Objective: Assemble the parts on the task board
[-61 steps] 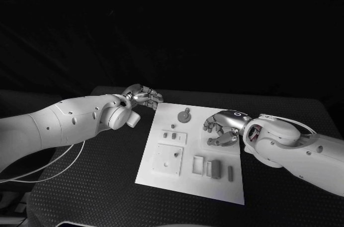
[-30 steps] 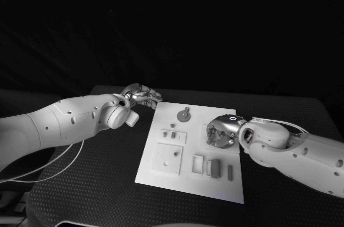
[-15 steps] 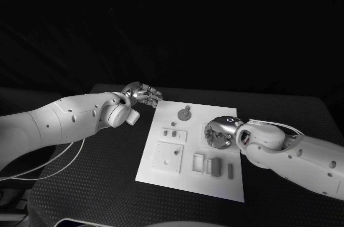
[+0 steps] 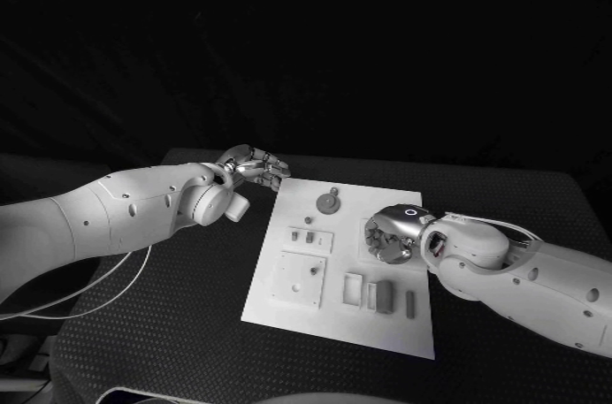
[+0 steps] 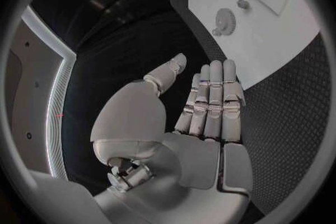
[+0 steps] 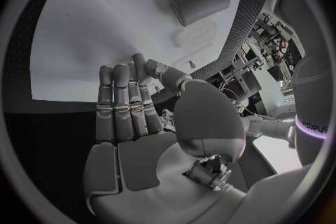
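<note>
The white task board (image 4: 334,320) lies in the middle of the black table. A grey gear (image 4: 329,205) sits near its far edge, also seen as the gear (image 5: 224,13) in the left wrist view. Small grey pieces (image 4: 306,238) stand left of centre, and grey blocks (image 4: 384,296) lie near the front right. My left hand (image 4: 256,167) hovers at the board's far left corner, its fingers (image 5: 210,101) straight and holding nothing. My right hand (image 4: 389,236) is low over the board's right side, with fingers (image 6: 122,103) curled in toward the thumb and nothing in them. A grey cylinder (image 6: 199,3) lies beyond them.
A white square plate (image 4: 300,283) and a raised white frame (image 4: 352,289) take up the board's front half. Black table (image 4: 166,316) surrounds the board on both sides. A white cable (image 4: 77,298) hangs under my left arm.
My right hand has turned at the wrist and shifted slightly left over the board, its fingers drawn together. The left hand has barely moved.
</note>
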